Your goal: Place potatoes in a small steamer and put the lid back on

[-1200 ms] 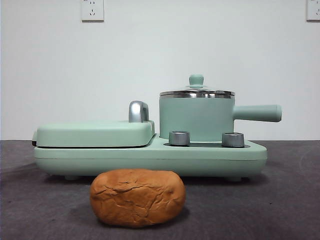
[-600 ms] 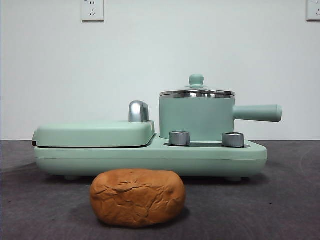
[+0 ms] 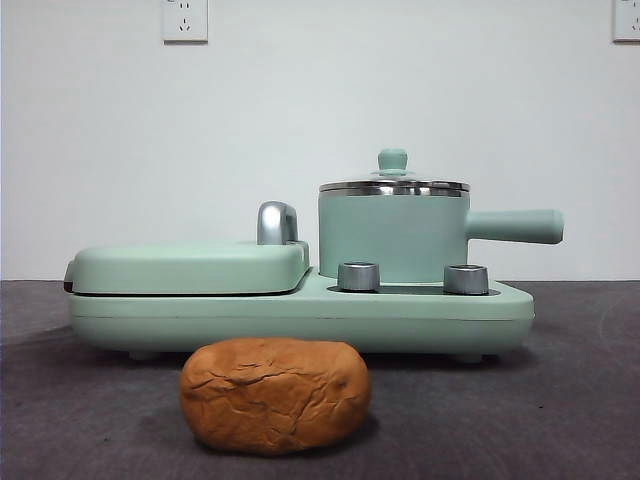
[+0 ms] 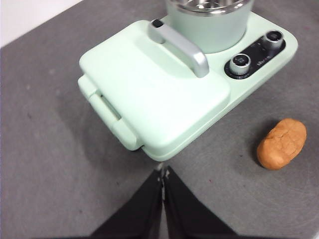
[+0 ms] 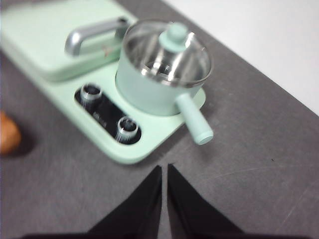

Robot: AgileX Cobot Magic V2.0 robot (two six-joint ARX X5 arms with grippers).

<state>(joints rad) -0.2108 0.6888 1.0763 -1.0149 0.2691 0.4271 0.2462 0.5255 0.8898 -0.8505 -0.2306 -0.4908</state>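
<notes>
The potato (image 3: 275, 394), an orange-brown wrinkled lump, lies on the grey table in front of the appliance; it also shows in the left wrist view (image 4: 281, 143) and at the edge of the right wrist view (image 5: 7, 133). The mint-green steamer (image 3: 393, 236) stands on the appliance's right side with its handle pointing right, and the glass lid (image 3: 393, 183) sits on it, knob up (image 5: 175, 36). My left gripper (image 4: 162, 175) hangs shut above the table, near the griddle's corner. My right gripper (image 5: 164, 171) hangs shut above the table, near the steamer's handle (image 5: 194, 121). Neither holds anything.
The flat mint-green griddle (image 3: 188, 266) with its chrome handle (image 3: 277, 222) takes the appliance's left half. Two steel dials (image 3: 359, 276) sit on the front of the base under the steamer. A white wall stands behind the table.
</notes>
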